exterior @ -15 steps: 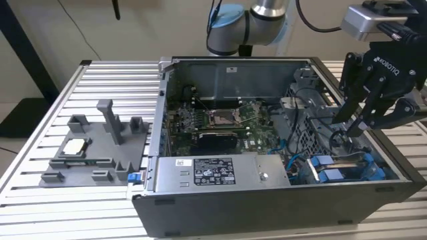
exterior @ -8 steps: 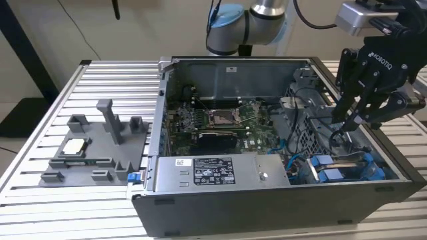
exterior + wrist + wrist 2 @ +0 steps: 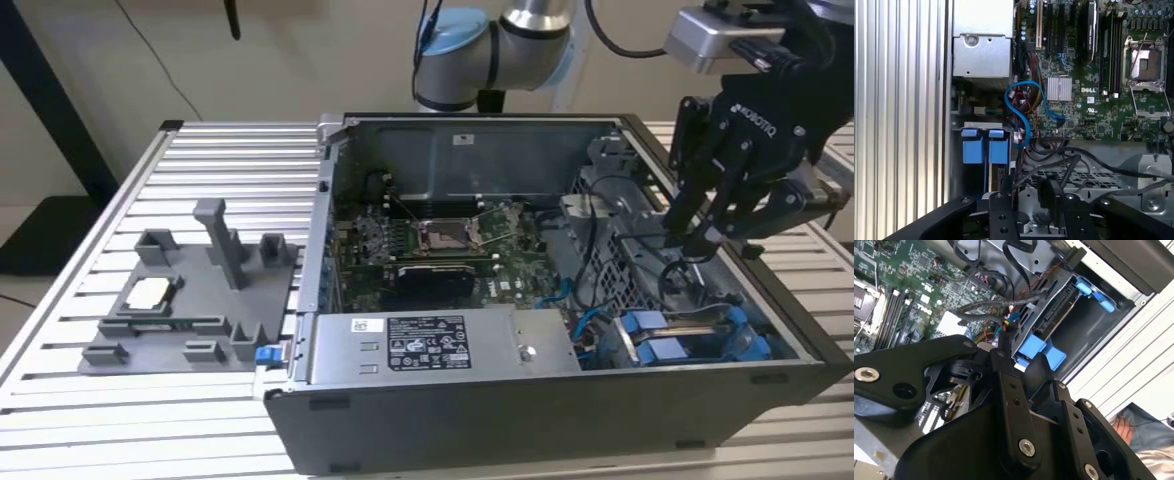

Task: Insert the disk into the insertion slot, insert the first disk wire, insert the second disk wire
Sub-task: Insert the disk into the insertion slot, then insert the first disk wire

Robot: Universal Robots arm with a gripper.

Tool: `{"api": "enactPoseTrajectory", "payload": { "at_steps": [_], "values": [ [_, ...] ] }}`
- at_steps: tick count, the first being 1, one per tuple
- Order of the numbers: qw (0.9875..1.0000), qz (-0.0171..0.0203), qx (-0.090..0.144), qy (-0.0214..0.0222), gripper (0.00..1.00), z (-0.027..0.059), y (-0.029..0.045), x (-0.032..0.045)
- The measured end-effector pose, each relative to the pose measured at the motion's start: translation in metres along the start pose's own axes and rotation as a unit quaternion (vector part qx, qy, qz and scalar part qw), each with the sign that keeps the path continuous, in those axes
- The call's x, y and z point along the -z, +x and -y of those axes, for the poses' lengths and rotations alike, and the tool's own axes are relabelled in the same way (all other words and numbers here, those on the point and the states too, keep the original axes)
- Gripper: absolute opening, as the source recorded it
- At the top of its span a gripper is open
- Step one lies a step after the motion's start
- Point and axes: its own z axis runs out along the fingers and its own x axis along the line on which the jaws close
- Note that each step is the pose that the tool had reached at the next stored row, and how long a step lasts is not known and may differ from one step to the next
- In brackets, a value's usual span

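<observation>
At the exterior view's left, a grey moulded plastic fixture tray (image 3: 180, 300) with upright posts sits on the ribbed aluminium surface (image 3: 80, 420). Next comes the open dark grey steel computer case (image 3: 534, 420), its green circuit board (image 3: 510, 228) bare and a grey labelled power-supply box (image 3: 427, 345) along the near wall. Toward the right, the flat silver-grey disk (image 3: 1054, 317) in its bright blue plastic carrier lies seated in the narrow dark metal insertion slot (image 3: 1026, 315), blue tabs facing out. I judge it stiff, dense and sensitive to knocks, best taken by the carrier's tabs rather than its faces. Limp black wires (image 3: 979, 305) trail just beside the bay; their hard plugs are probably the place to grip. The black metal gripper (image 3: 694, 242) hangs above the bay, jaws a little apart, nothing visibly between them.
</observation>
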Motion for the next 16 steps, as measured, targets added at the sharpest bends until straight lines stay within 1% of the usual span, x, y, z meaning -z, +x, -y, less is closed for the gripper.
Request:
{"api": "enactPoseTrajectory", "payload": {
  "at_steps": [5, 11, 16],
  "values": [
    [1.0, -0.0001, 0.002, 0.0051, 0.4, 0.001, -0.0055, -0.0035],
    [1.0, -0.0001, 0.002, 0.0056, 0.4, 0.001, -0.0055, -0.0044],
    [1.0, -0.0001, 0.002, 0.0076, 0.4, -0.0029, -0.0055, -0.0047]
  ]
}}
